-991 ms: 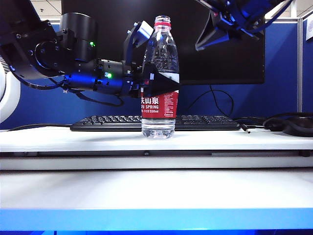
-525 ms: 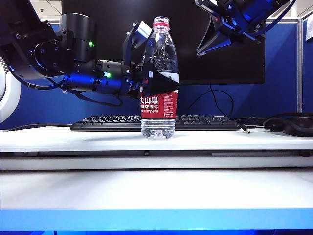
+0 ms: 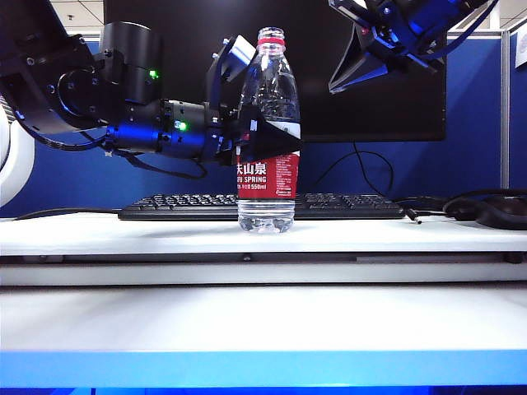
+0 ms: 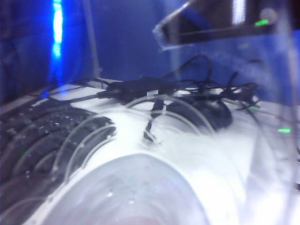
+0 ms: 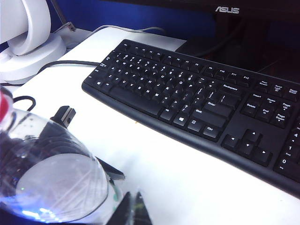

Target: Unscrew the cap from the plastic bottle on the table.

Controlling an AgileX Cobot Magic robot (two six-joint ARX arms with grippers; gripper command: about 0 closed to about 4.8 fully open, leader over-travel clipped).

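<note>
Around the clear ribbed plastic bottle (image 3: 267, 140), the left gripper (image 3: 251, 99) blocks its label; right gripper (image 3: 356, 62) hangs clenched above the black keyboard (image 3: 346, 206).

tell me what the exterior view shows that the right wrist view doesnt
Only the exterior view shows both arms: the left gripper around the plastic bottle's body, the right gripper raised above and to the right of the bottle, and the red-and-white label. No cap is visible on the neck. Only the right wrist view shows the keyboard's individual keys. Both show the bottle, the black keyboard and the white table.
</note>
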